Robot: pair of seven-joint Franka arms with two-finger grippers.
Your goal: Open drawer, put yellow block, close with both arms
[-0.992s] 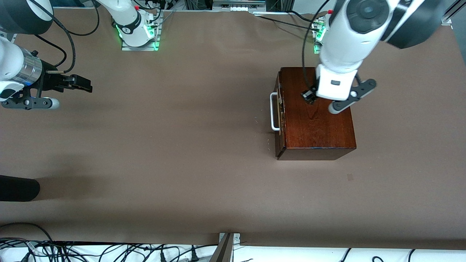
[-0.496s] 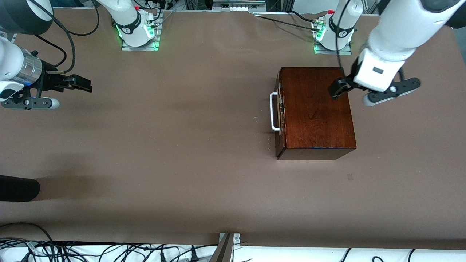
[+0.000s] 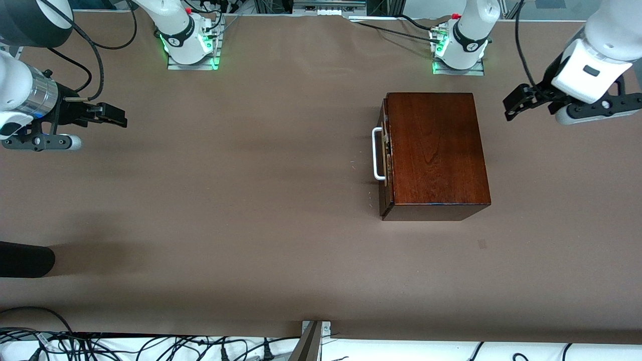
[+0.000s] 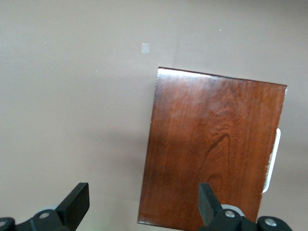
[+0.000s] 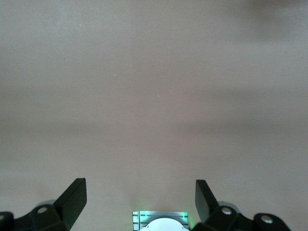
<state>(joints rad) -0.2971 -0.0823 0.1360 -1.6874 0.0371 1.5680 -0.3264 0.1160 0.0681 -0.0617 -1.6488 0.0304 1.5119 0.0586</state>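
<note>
The mahogany box (image 3: 436, 155) stands on the table toward the left arm's end. Its drawer is pushed in, and the white handle (image 3: 377, 153) faces the right arm's end. My left gripper (image 3: 519, 103) is open and empty, up in the air over bare table beside the box. The left wrist view shows the box top (image 4: 211, 154) and handle (image 4: 273, 161) past my open left gripper (image 4: 142, 207). My right gripper (image 3: 114, 116) waits open and empty over the table at the right arm's end; the right wrist view shows it (image 5: 140, 199) over bare table. The yellow block is out of view.
The two arm bases (image 3: 189, 42) (image 3: 459, 47) stand along the table's edge farthest from the front camera. A dark rounded object (image 3: 25, 259) reaches in at the right arm's end, near the front camera. Cables (image 3: 150, 346) and a metal post (image 3: 311, 341) lie along the nearest edge.
My left gripper has moved from over the box top out toward the left arm's end of the table, off the box. The right arm and the box have not moved.
</note>
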